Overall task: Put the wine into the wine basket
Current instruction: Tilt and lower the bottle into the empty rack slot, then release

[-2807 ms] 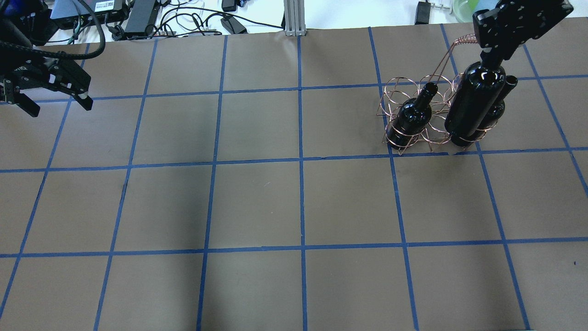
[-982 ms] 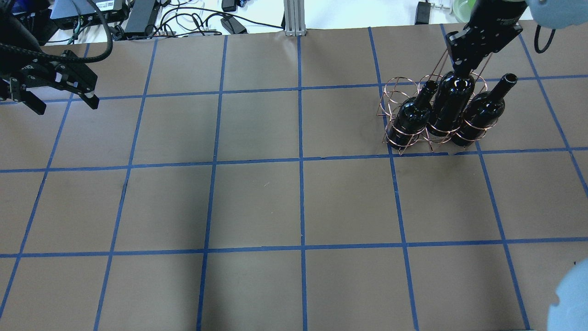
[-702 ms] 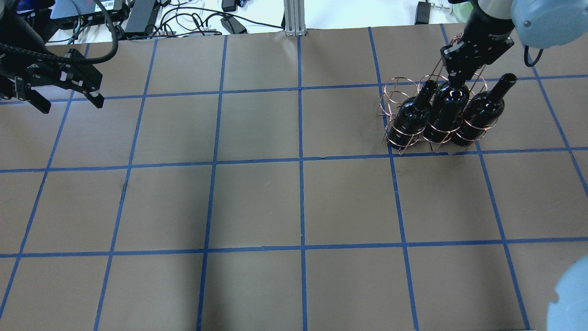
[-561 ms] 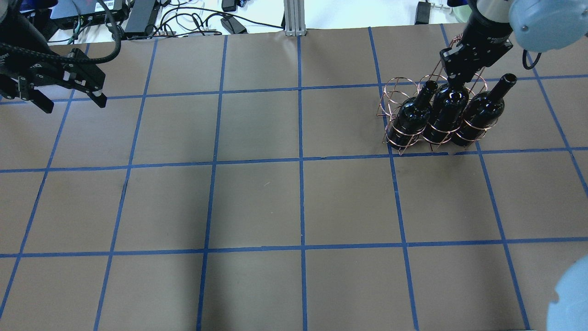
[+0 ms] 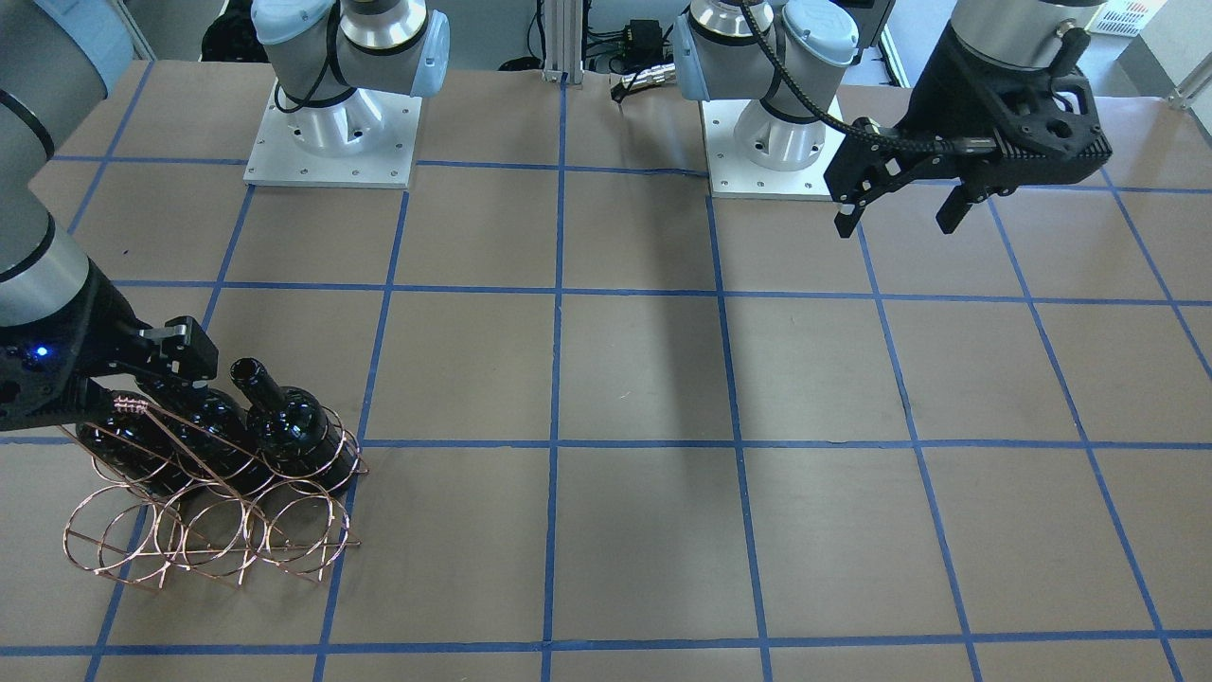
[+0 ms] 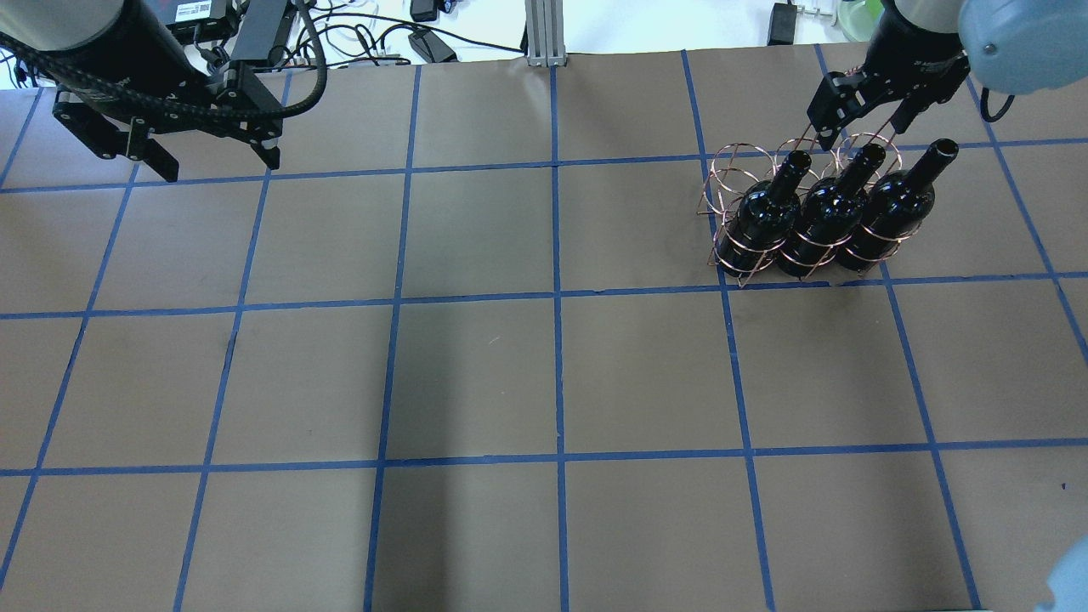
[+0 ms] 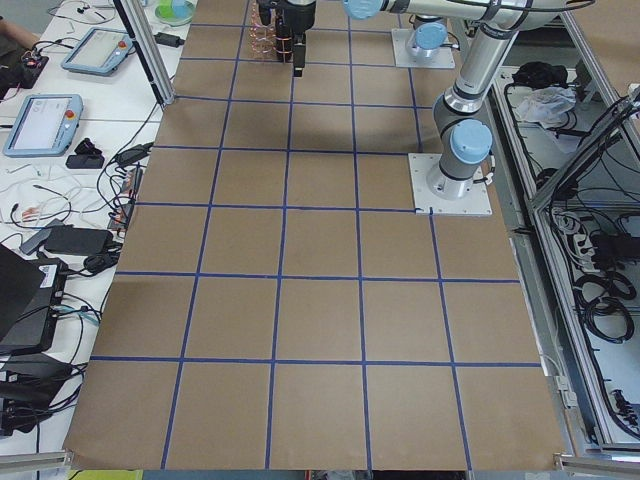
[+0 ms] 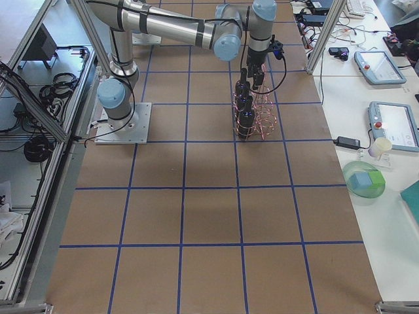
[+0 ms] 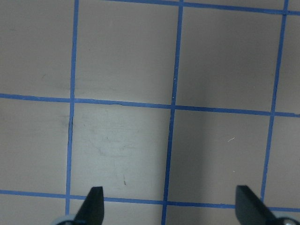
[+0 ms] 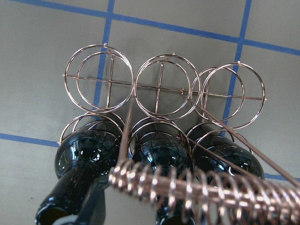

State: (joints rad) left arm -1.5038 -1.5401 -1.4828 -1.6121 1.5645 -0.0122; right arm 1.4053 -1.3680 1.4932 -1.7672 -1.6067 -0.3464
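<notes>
Wine [image 6: 831,223], glossy near-black glass, stands upright in the middle loop of the wine basket's [image 10: 159,86] filled row, between two like bottles [image 6: 761,221]. Basket is thin copper wire rings. Right gripper [image 6: 860,129] has its jaws apart just above the narrow neck, and left gripper [image 6: 219,166] is also spread, well apart from it all. Placement looks done; the next move calls for a straight lift clear of neck and coiled handle [image 10: 206,186].
</notes>
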